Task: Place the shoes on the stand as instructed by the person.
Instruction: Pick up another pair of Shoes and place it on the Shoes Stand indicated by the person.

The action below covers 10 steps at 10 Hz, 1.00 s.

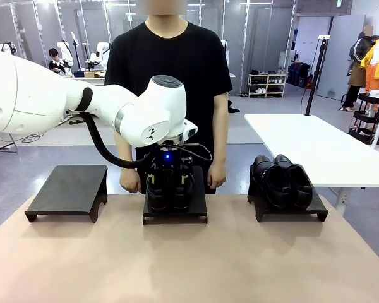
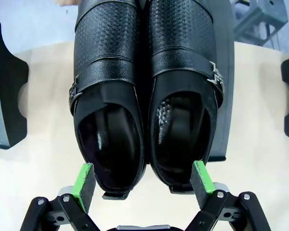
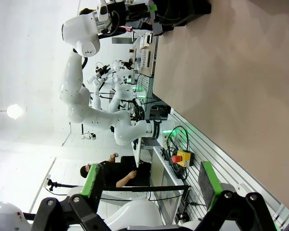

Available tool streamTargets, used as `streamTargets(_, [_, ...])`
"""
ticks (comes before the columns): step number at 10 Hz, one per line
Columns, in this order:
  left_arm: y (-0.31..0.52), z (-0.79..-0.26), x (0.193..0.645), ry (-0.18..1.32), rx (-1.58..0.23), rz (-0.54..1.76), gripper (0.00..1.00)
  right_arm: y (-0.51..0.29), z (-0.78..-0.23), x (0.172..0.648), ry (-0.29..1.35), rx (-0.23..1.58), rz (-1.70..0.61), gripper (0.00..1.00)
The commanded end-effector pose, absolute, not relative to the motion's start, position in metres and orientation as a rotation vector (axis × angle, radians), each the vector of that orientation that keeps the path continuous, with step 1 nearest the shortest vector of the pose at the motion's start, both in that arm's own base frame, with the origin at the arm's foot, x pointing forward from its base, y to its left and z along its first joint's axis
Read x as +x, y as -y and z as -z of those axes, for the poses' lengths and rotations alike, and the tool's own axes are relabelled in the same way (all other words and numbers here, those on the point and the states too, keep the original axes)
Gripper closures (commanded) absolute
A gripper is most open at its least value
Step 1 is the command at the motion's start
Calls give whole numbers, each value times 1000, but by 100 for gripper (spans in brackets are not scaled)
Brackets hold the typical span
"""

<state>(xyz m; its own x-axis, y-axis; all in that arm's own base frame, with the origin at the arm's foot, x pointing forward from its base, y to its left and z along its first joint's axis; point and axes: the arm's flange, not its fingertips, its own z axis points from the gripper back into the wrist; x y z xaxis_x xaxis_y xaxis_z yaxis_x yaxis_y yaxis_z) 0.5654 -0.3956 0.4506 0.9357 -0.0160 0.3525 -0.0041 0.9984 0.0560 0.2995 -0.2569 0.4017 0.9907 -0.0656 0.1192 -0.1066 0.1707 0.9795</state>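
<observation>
Green pads (image 2: 84, 185) of my left gripper (image 2: 143, 185), jaws spread, flank the shoes (image 2: 144, 96) on the middle stand (image 1: 199, 211). Stiff, slick leather: I judge the heels grip best.

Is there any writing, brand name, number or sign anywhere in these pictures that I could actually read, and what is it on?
No text can be read.
Small dark logo on the white arm's joint: a mark, too small to read.
Shoes on the middle stand: metal buckles and stamped dots, no lettering.
Red emergency button on its yellow box: any label is too small.
Green sign far back: blurred.
</observation>
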Motion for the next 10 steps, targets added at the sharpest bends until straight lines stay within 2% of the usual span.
streamTargets(1, [396,-451,567,362,56,6,0,257,-403,297,137,1388,-33,0])
streamTargets(8, [396,-450,566,360,56,6,0,257,-403,297,137,1388,-33,0])
streamTargets(10, [346,-515,531,316,6,77,0,257,-403,297,137,1388,-33,0])
